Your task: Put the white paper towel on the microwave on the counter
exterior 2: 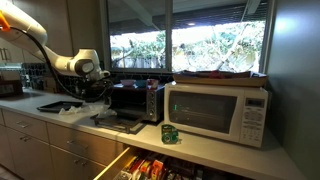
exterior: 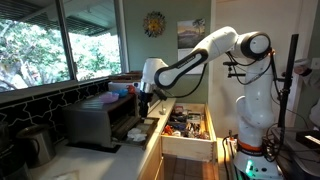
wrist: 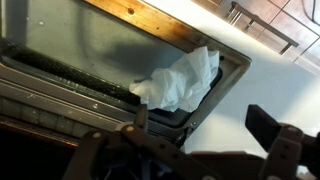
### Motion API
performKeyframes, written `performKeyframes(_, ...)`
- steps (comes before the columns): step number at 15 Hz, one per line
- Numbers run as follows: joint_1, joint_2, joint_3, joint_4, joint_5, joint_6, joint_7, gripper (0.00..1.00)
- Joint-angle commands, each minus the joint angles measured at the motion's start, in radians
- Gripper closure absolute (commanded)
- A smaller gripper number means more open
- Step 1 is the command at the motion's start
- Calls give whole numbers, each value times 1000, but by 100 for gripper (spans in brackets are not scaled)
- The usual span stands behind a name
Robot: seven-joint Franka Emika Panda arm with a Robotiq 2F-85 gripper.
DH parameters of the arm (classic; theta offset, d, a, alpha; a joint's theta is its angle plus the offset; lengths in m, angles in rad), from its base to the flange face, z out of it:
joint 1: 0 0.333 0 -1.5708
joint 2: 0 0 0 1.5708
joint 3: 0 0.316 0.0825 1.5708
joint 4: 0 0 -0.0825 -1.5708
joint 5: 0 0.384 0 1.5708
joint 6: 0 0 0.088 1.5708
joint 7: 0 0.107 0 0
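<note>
Under your gripper (wrist: pixel 200 120) lies the white paper towel (wrist: pixel 185 80) — crumpled, on a dark framed panel (wrist: pixel 60 38) next to the pale counter (wrist: pixel 280 85). Your fingers stand apart and hold nothing. In an exterior view the microwave (exterior 2: pixel 220 108) stands well apart from the gripper, beyond the small black oven (exterior 2: pixel 135 100) — a drawer (exterior 2: pixel 150 168) is open below.

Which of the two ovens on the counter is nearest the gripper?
The black toaster oven: the gripper hangs at its front, where the white paper towel lies. The white microwave stands farther along the counter.
</note>
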Motion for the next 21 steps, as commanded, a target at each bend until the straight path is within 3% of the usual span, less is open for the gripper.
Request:
performKeyframes(1, 6, -9, -1, -29, 1, 31, 39, 0)
performKeyframes(5, 6, -11, 0, -31, 1, 39, 48, 0)
performKeyframes(11, 3, 63, -25, -10, 89, -5, -138, 0)
performKeyframes(21, -23, 215, -11, 51, -52, 96, -112, 0)
